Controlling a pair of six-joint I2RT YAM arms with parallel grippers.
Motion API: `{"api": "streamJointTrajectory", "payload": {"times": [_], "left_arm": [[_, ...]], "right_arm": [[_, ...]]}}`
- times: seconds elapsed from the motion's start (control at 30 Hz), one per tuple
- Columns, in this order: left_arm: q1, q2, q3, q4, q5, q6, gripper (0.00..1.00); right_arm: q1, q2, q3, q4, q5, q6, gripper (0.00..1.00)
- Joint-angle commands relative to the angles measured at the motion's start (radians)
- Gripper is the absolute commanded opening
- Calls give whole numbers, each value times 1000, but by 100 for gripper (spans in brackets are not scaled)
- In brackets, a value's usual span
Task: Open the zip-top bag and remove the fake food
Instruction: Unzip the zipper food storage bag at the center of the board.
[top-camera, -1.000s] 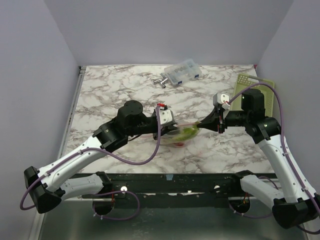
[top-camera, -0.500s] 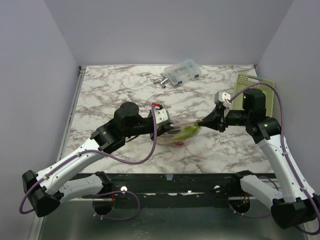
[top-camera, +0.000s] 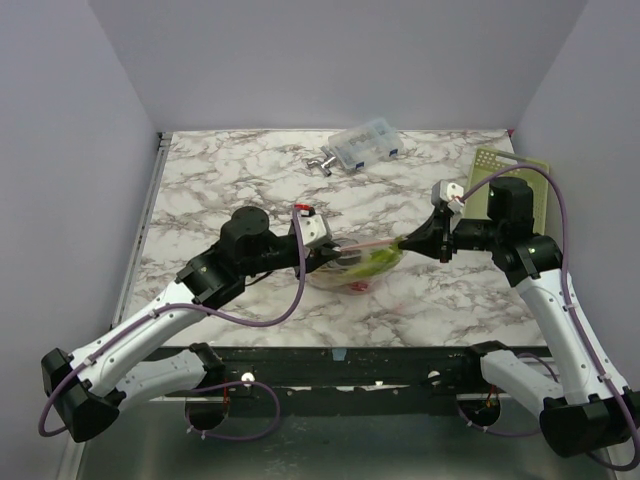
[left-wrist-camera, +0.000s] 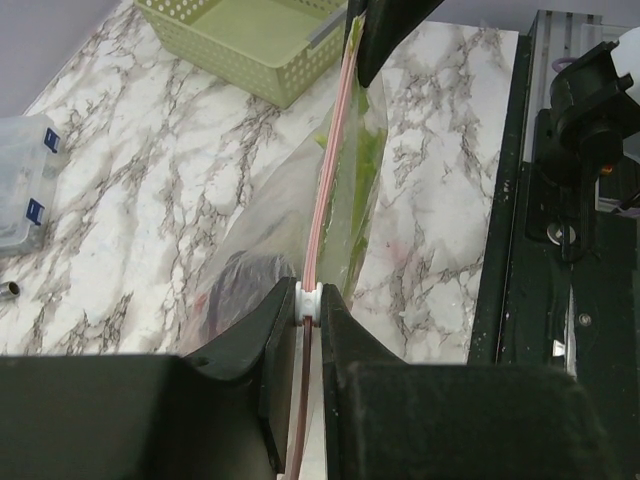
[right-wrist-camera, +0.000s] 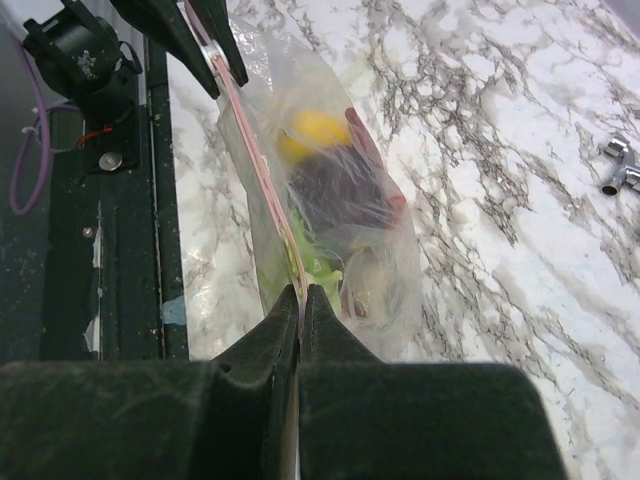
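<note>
The zip-top bag (top-camera: 358, 270) hangs stretched between my two grippers just above the marble table, its pink zipper strip (left-wrist-camera: 331, 170) taut along the top. My left gripper (top-camera: 327, 252) is shut on the white zipper slider (left-wrist-camera: 311, 299) at the bag's left end. My right gripper (top-camera: 402, 246) is shut on the strip's right end (right-wrist-camera: 297, 285). Inside the bag (right-wrist-camera: 330, 200), the fake food shows as a yellow lemon (right-wrist-camera: 313, 130), a dark purple piece (right-wrist-camera: 335, 190), a green piece (right-wrist-camera: 322, 268) and red bits. The rest of the food is hidden.
A clear plastic box (top-camera: 365, 145) with blue latches and a small metal fitting (top-camera: 322, 160) lie at the back of the table. A green basket (top-camera: 512, 180) stands at the right behind my right arm. The black mounting rail (top-camera: 340, 365) runs along the near edge.
My left gripper has slid leftward along the zipper strip with the slider, away from the right gripper. The right gripper has kept its hold and barely moved.
</note>
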Motion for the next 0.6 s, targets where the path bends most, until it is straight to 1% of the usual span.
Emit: {"api": "streamJointTrajectory", "payload": {"times": [0.0, 0.57], "left_arm": [[24, -36, -24, -31, -1, -11, 0], [63, -86, -56, -54, 4, -1, 0]], "right_arm": [[-27, -15, -12, 22, 52, 10, 0], [-46, -23, -20, 30, 48, 17, 0]]}}
